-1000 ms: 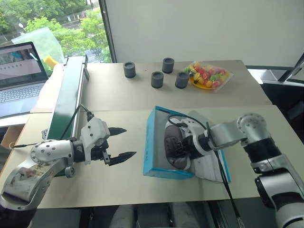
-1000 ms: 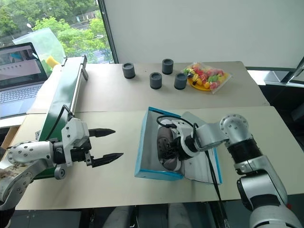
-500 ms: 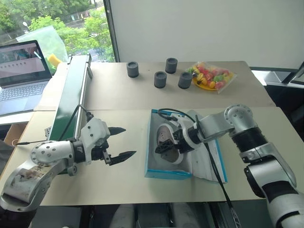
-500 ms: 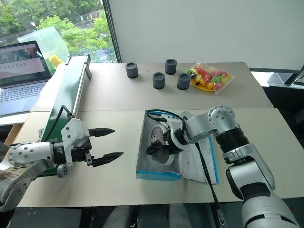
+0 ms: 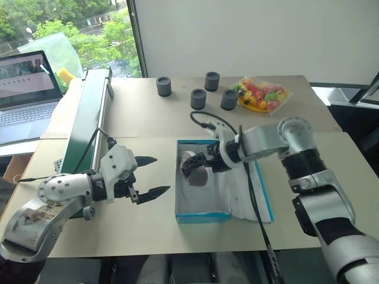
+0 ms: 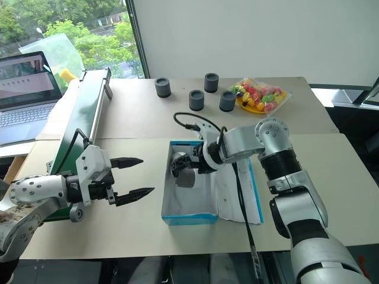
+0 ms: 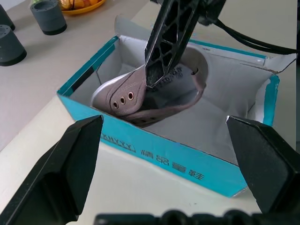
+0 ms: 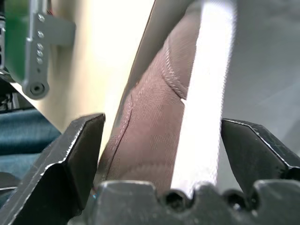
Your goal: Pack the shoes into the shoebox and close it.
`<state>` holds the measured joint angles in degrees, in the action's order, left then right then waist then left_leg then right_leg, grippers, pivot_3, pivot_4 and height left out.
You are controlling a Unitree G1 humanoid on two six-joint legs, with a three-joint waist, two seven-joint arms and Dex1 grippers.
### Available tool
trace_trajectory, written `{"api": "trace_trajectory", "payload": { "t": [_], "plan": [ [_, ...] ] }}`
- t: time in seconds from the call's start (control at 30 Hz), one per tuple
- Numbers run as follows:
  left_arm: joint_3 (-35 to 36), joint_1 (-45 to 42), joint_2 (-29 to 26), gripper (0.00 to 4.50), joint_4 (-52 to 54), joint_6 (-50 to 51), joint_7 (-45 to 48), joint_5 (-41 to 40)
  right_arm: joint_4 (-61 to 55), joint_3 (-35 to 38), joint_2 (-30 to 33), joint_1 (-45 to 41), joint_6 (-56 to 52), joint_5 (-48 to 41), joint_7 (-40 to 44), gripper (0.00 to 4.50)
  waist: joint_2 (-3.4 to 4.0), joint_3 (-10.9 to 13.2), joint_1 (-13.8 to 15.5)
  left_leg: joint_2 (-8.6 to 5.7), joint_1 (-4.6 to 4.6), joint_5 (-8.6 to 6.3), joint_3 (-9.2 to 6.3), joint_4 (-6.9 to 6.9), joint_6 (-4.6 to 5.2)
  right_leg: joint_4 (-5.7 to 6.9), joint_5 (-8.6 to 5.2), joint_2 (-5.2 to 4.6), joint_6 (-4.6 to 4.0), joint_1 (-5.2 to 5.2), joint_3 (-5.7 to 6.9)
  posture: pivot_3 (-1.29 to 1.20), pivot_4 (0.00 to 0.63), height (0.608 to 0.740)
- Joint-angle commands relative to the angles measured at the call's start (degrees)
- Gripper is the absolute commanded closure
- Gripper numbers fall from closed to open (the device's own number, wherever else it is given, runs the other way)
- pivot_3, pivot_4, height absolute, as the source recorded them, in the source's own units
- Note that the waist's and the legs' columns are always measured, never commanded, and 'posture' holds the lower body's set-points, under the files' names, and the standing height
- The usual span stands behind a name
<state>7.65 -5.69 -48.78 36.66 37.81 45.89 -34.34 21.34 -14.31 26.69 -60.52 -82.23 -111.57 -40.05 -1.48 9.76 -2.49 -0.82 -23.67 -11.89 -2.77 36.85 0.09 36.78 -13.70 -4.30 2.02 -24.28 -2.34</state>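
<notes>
- Head views: the box (image 5: pixel 204 216) lies open near the surface's front edge, long axis running front to back. One shoe (image 5: pixel 195 167) is seen tilted in its far left corner, directly under the right claw (image 5: pixel 190 171), whose fingers stand apart.
- Left wrist view: the left claw (image 5: pixel 149 176), fingers apart, faces the box's side; the right arm is nearer.
- Right wrist view: the shoe is seen between spread fingers, ungripped.

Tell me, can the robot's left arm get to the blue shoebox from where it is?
Probably yes. The left end effector hovers open beside the shoebox, with only bare table between them; the right end effector is over the shoe inside.
</notes>
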Motion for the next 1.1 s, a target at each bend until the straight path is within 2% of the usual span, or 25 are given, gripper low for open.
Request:
{"api": "trace_trajectory", "payload": {
  "t": [0.03,0.23,0.33,0.4,0.5,0.63,0.7,0.83,1.0,1.1],
  "plan": [
    [1.1,-1.1,0.6,0.0,0.7,-0.2,-0.8,-0.8,-4.1,1.6,1.7,-2.9,1.9,-0.4,0.9,0.01,0.0,0.0,0.0,0.0,0.0,0.0,-0.01,0.0,0.0,0.0,0.0,0.0,0.0,0.0,0.01,0.0,0.15,0.74],
    [2.1,-2.5,0.9,0.0,0.0,0.8,-1.6,-1.5,-5.9,1.5,2.4,-1.4,4.9,-1.3,0.2,0.01,0.0,0.0,0.0,0.0,0.02,0.0,-0.01,0.01,0.0,0.02,0.0,0.0,0.0,0.02,0.02,0.0,0.15,0.74],
    [3.6,-2.7,1.1,0.0,-1.4,0.6,-2.8,-1.1,-6.5,2.7,1.9,-2.4,5.8,2.5,2.8,0.01,0.0,0.0,-0.1,0.0,0.01,0.0,-0.01,0.0,0.0,0.03,0.0,0.0,0.0,-0.01,0.01,0.0,0.15,0.74],
    [5.1,-2.3,2.3,0.0,-2.6,0.1,-4.8,-0.3,-8.4,3.5,1.3,-2.9,6.7,8.0,6.8,0.01,0.0,0.0,-0.1,0.01,0.01,0.0,-0.01,0.0,0.0,0.03,0.0,0.01,0.0,-0.02,0.01,0.0,0.15,0.74],
    [9.3,-2.3,7.5,0.0,-6.5,-0.9,-14.5,3.7,-10.6,5.8,0.4,-3.1,12.1,19.1,15.8,0.01,0.0,0.0,0.0,0.0,0.02,0.0,-0.01,0.0,0.0,0.02,0.01,0.0,0.01,0.0,0.01,0.0,0.15,0.74],
    [16.1,-2.5,15.9,0.0,-6.7,0.4,-30.3,8.6,-17.9,2.3,4.5,-1.6,25.2,42.2,31.5,0.01,-0.02,0.0,0.2,0.0,0.01,0.0,-0.05,0.04,0.0,0.03,0.03,0.0,0.05,-0.02,0.05,0.0,0.15,0.74],
    [18.7,-2.3,19.9,0.0,-4.6,2.3,-37.9,11.0,-20.0,0.7,5.6,1.0,29.5,50.5,35.1,0.01,-0.06,0.0,0.4,-0.06,-0.06,0.0,-0.06,0.04,0.0,0.02,0.04,-0.09,0.08,-0.07,0.05,0.0,0.15,0.74],
    [22.7,-1.7,26.4,0.0,-1.3,3.9,-47.0,13.1,-23.1,2.9,1.8,7.0,33.6,56.8,38.7,0.01,-0.27,-0.2,0.6,-0.05,-0.09,0.0,-0.11,0.04,-0.02,-0.01,0.08,-0.15,0.13,-0.04,0.03,0.0,0.15,0.74],
    [23.8,-0.1,27.2,0.0,-2.2,3.3,-48.1,14.3,-26.5,-1.4,0.2,12.5,37.1,68.3,44.9,0.01,-0.27,-0.2,0.5,0.02,-0.01,0.02,-0.14,0.07,-0.07,0.17,0.15,-0.13,0.09,-0.09,-0.1,0.0,0.15,0.74],
    [24.3,0.6,26.9,0.0,-3.9,2.7,-48.0,15.4,-27.0,-1.1,-2.5,14.7,38.5,71.0,48.1,0.01,-0.27,-0.2,0.4,-0.11,0.13,0.02,-0.15,0.07,-0.07,0.16,0.15,-0.12,0.09,-0.01,-0.1,0.0,0.15,0.74]
  ]
}}
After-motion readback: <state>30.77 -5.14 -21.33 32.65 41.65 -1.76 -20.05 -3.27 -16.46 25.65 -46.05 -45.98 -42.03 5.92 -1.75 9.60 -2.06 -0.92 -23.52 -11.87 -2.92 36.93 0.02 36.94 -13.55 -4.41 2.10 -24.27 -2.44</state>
